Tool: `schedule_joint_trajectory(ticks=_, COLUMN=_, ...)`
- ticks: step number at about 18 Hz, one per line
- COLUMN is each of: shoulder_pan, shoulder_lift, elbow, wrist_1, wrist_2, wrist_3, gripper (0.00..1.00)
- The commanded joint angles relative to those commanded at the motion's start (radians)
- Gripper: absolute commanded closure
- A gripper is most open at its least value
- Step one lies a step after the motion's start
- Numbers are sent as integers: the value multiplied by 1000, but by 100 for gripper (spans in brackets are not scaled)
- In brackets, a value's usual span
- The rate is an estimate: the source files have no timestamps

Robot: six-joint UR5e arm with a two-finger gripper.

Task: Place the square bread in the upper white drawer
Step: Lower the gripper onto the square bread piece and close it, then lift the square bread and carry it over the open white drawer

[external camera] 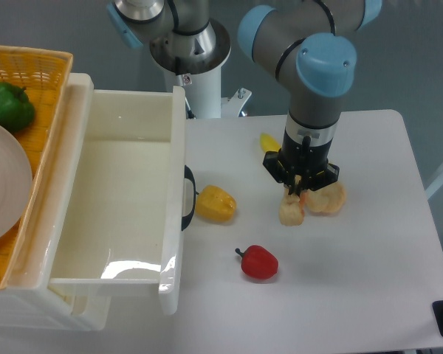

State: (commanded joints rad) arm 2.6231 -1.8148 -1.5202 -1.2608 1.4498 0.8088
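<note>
The square bread (291,212) is a small pale tan loaf held well above the white table, right of centre. My gripper (298,191) points straight down over its top end, its dark fingers closed on the loaf. On the table below the loaf, to its right, is a round tan bun (325,198). The upper white drawer (171,243) stands pulled open at the left, its inside bare, with a dark loop handle (188,198) on its front wall.
A yellow pepper (215,203) lies just right of the drawer handle. A red pepper (259,262) sits nearer the front. A yellow piece (269,141) peeks out behind the arm. An orange basket (37,96) at far left holds a green pepper (7,107) and a white plate (1,184).
</note>
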Motion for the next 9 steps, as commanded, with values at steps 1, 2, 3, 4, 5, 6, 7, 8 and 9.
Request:
schedule_joint_trajectory(ticks=1, shoulder_pan=-2, shoulder_lift=9, elbow=0, wrist_1=-2, wrist_2=-31, wrist_3=-43, gripper=98)
schedule_joint_trajectory(ticks=2, shoulder_pan=0, shoulder_lift=23, elbow=2, wrist_1=-3, wrist_2=-49, wrist_3=-68, gripper=98)
schedule_joint_trajectory(ticks=3, shoulder_pan=0, shoulder_lift=41, elbow=2, wrist_1=-5, wrist_2=-58, wrist_3=-77, gripper=98)
schedule_joint_trajectory(ticks=4, shoulder_pan=-2, shoulder_lift=54, elbow=2, wrist_1=-11, wrist_2=-59, wrist_3=-82, gripper=98)
schedule_joint_trajectory(ticks=5, shoulder_pan=-2, shoulder_lift=63, elbow=2, wrist_1=-31, wrist_2=-59, wrist_3=-82, gripper=98)
schedule_joint_trajectory(ticks=6, shoulder_pan=-3, shoulder_lift=75, elbow=2, wrist_1=-51, wrist_2=-60, wrist_3=-88, gripper=98)
schedule_joint_trajectory(ticks=7, shoulder_pan=-5, shoulder_lift=86, elbow=2, wrist_1=-64, wrist_2=-74, wrist_3=-109, gripper=98)
schedule_joint_trajectory(ticks=8, shoulder_pan=-5, shoulder_lift=97, elbow=2, wrist_1=-71, wrist_2=-92, wrist_3=-147, gripper=98)
schedule_joint_trajectory(ticks=9, shoulder_pan=-5, shoulder_lift=115, elbow=2, wrist_1=-71, wrist_2=-107, wrist_3=-190, gripper=98)
